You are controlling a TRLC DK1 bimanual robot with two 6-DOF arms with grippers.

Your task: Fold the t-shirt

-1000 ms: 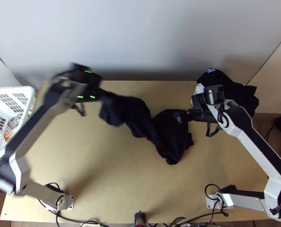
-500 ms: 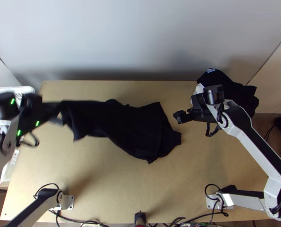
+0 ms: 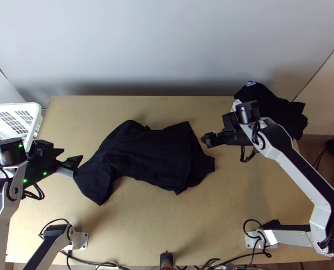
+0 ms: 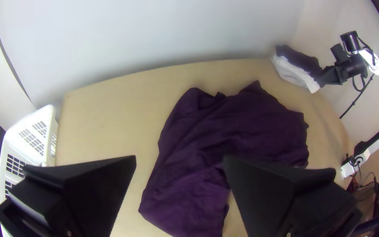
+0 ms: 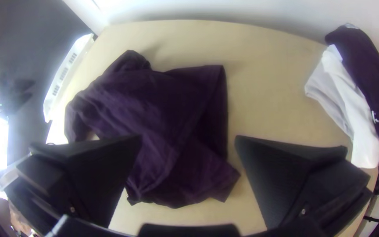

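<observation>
The dark t-shirt (image 3: 153,153) lies rumpled, partly doubled over itself, across the middle of the table (image 3: 144,225), between the left tool (image 3: 72,154) and the right tool (image 3: 207,140), each with its fingers spread wide apart and nothing held between them.

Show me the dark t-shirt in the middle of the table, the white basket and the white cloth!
Dark t-shirt (image 3: 153,153): top view, on its broad middle part.
White basket (image 4: 48,113): left wrist view, on its rim's corner.
White cloth (image 5: 359,127): right wrist view, near its middle.
</observation>
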